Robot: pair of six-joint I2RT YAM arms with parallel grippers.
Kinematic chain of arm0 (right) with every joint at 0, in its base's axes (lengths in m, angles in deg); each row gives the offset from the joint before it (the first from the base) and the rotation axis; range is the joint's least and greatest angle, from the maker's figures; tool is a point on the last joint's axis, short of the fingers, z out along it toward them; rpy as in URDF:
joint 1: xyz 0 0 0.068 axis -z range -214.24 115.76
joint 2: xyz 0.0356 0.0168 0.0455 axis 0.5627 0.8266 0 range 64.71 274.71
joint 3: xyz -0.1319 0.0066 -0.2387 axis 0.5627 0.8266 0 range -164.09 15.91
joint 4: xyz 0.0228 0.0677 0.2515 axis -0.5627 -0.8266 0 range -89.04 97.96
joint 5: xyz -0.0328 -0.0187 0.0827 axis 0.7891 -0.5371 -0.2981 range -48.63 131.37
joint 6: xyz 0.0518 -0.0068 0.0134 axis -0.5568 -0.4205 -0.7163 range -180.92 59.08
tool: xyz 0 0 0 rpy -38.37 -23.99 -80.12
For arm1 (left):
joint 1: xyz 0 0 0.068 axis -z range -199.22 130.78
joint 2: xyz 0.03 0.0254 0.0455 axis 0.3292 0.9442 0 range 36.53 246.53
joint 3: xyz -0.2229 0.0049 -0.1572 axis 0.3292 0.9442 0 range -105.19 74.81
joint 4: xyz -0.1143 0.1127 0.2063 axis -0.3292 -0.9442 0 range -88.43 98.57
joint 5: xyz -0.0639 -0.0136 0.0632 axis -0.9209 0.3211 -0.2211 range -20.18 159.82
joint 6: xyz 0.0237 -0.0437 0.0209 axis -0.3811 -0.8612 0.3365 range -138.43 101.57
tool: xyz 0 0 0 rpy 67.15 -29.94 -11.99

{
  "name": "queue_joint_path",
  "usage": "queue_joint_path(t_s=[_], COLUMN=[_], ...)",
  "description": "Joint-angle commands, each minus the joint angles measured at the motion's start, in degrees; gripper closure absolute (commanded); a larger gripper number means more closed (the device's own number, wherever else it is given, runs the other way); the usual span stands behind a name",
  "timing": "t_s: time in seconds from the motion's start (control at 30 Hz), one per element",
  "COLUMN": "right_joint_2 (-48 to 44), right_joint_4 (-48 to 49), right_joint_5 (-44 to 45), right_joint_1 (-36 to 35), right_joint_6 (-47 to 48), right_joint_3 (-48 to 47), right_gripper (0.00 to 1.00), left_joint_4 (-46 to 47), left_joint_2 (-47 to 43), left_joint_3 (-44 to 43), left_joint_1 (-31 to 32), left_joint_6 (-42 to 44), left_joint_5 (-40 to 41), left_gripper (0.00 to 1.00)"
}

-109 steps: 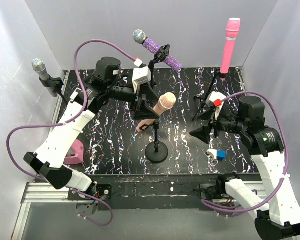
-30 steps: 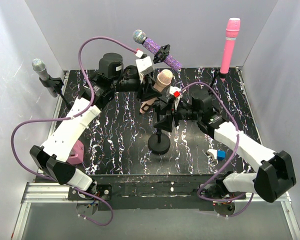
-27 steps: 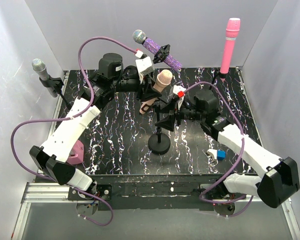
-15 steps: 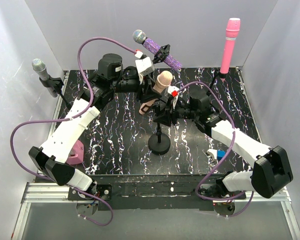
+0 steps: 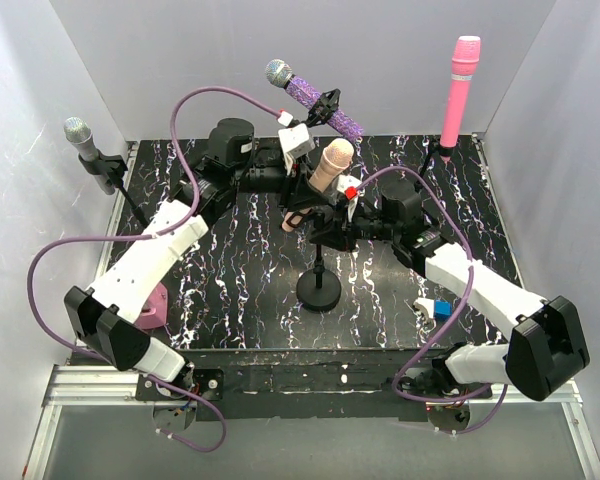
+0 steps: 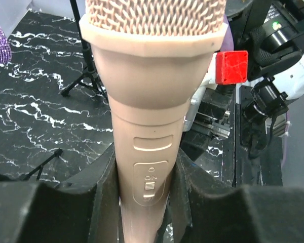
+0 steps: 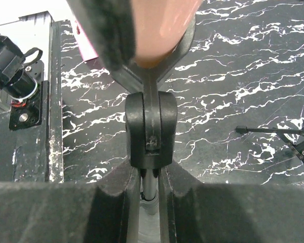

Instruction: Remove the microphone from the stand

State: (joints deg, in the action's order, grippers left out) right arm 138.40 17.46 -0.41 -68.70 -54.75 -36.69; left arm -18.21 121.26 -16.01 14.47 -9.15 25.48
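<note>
The peach microphone [image 5: 330, 162] leans up to the right above the black stand [image 5: 319, 288] at the table's middle. My left gripper [image 5: 305, 188] is shut on its body; the left wrist view shows the switch of the microphone [image 6: 151, 152] between my fingers [image 6: 102, 177], around my left gripper [image 6: 145, 174]. The microphone's lower end [image 7: 162, 35] sits in the stand's forked clip [image 7: 151, 126]. My right gripper [image 7: 151, 177] is shut on the stand's thin pole just under the clip joint, and it reaches in from the right as my right gripper [image 5: 332, 230].
A purple glitter microphone [image 5: 318, 96] on a stand is at the back. A tall pink one [image 5: 459, 90] stands at back right, a grey one [image 5: 84, 150] at far left. A pink holder [image 5: 152, 305] lies near left; a blue cube [image 5: 442, 308] and white block [image 5: 422, 303] near right.
My right gripper has shut on the stand's pole under the clip. My left gripper and the microphone have shifted slightly to the right.
</note>
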Motion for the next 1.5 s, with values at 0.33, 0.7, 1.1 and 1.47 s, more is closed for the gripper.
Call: queue_joint_path(t_s=[0.33, 0.7, 1.1, 1.47], right_joint_2=[-2.59, 1.89, 7.43, -8.29], right_joint_4=[-1.15, 2.98, 4.49, -23.28], right_joint_5=[2.14, 2.41, 0.91, 2.67], right_joint_1=[2.64, 3.08, 2.29, 3.78], right_joint_6=[5.25, 6.04, 4.37, 4.73], right_joint_3=[0.31, -4.26, -10.16, -21.48], right_gripper=[0.99, 0.99, 0.99, 0.19], left_joint_4=[-10.91, -18.39, -19.71, -13.31], left_joint_2=[-3.96, -2.9, -3.52, -1.15], left_joint_3=[-14.53, -25.45, -27.83, -25.38], left_joint_1=[-1.26, -1.35, -1.35, -1.26], left_joint_6=[8.91, 15.77, 17.97, 5.68], left_joint_5=[10.23, 21.39, 26.33, 17.36], left_gripper=[1.0, 1.0, 1.0, 1.0])
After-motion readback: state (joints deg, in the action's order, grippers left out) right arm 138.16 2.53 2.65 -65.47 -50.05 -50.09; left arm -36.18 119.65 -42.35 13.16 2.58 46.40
